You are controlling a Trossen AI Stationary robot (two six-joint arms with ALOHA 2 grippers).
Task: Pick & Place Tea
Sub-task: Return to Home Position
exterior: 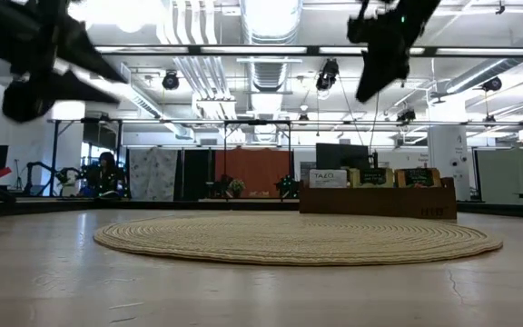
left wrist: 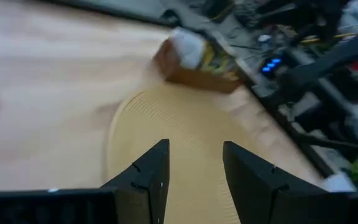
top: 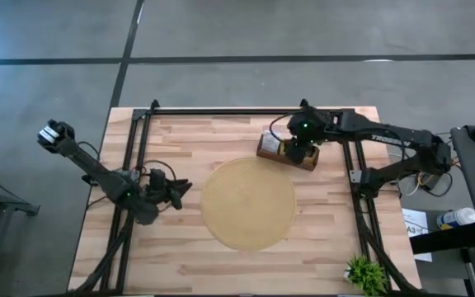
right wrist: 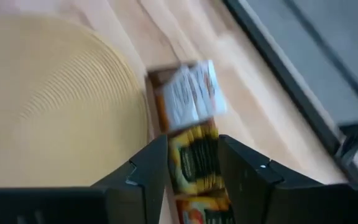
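Observation:
The tea sachets stand upright in a long brown wooden box point(top: 287, 153) at the far right rim of the round tan mat point(top: 248, 203). The right wrist view shows white sachets point(right wrist: 191, 96), yellow and dark green ones point(right wrist: 197, 163) and orange ones point(right wrist: 201, 214) in a row of compartments. My right gripper point(right wrist: 191, 146) hovers open above the box, over the yellow sachets. In the low view it point(exterior: 379, 54) is high above the box point(exterior: 377, 193). My left gripper point(top: 181, 190) waits open above the table, left of the mat.
A black metal frame point(top: 138, 157) runs along the table's left, far and right sides. A small green plant point(top: 365, 274) stands at the near right corner. Bare wood lies in front of the mat and to its left.

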